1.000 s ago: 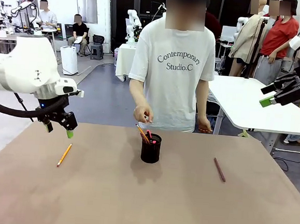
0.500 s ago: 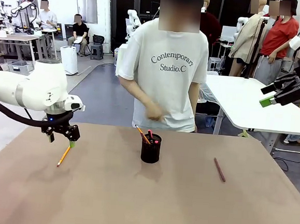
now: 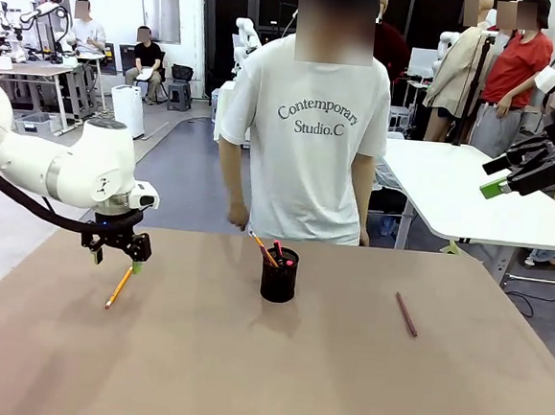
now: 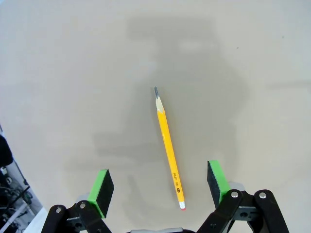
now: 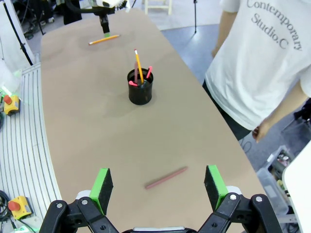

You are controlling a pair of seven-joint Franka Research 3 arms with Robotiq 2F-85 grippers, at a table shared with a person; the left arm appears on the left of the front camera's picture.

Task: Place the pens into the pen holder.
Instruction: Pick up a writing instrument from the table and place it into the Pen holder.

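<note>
**Left gripper hanging open over the yellow pencil**

The left gripper (image 3: 116, 262) is hovering low over the left part of the brown bench (image 3: 245, 378). Its jaws are standing wide apart and gripping nothing. Under it a yellow wooden pencil (image 3: 118, 287) is lying flat. The front view is placing the gripper at the pencil's far end. The left wrist view is adding finer detail: the pink eraser end is lying between the two green pads (image 4: 101, 187), nearer one than the other, and the sharpened graphite tip is pointing away from the wrist. Whether the pads are touching the bench I cannot tell.

The black mesh cylindrical pen holder (image 3: 279, 277) is standing upright near the bench's middle, well apart from both grippers. A yellow-orange pencil (image 3: 263, 249) is leaning out of it toward the robot's left, with pink-ended pens (image 3: 277, 249) sticking up beside it. The right wrist view, looking from above, is showing them resting inside the holder's open mouth.

The right gripper (image 3: 491, 178) is hanging high at the right, its jaws open and empty. Its wrist camera is looking down on a dark reddish-brown pen (image 3: 406, 314), which is lying flat and alone on the bench's right part, well apart from the holder.

A person in a white printed T-shirt (image 3: 307, 133) is standing at the far edge, one hand (image 3: 238, 214) hanging near the bench.
</note>
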